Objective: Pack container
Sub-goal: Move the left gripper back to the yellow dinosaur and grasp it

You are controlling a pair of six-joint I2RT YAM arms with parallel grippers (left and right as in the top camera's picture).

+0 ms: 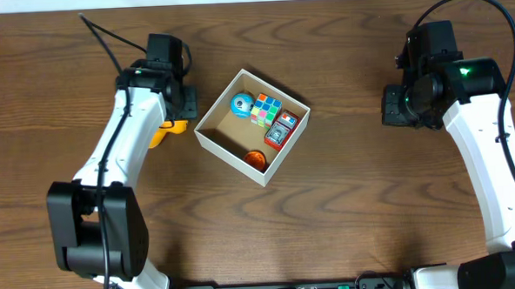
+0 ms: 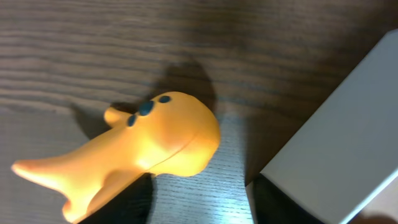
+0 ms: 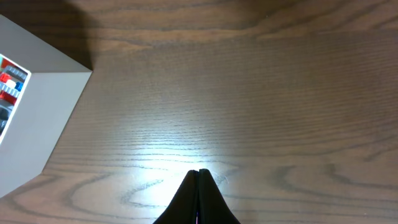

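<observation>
Hovering over yellow toy [image 2: 143, 146] beside container [image 1: 228, 161], left claw [image 1: 177, 106] state unclear; right claw [image 3: 198, 177] closed.

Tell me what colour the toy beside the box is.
The toy is orange-yellow with dark blue spots; clearest in the left wrist view.

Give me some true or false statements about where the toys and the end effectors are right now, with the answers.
1. The orange toy lies on the table, outside the container. True.
2. The container is empty. False: it holds a blue ball and a colourful cube, among others.
3. The right end effector is shut. True.
4. The right end effector grips a toy. False: nothing is between its fingers, and it is above bare table.
</observation>
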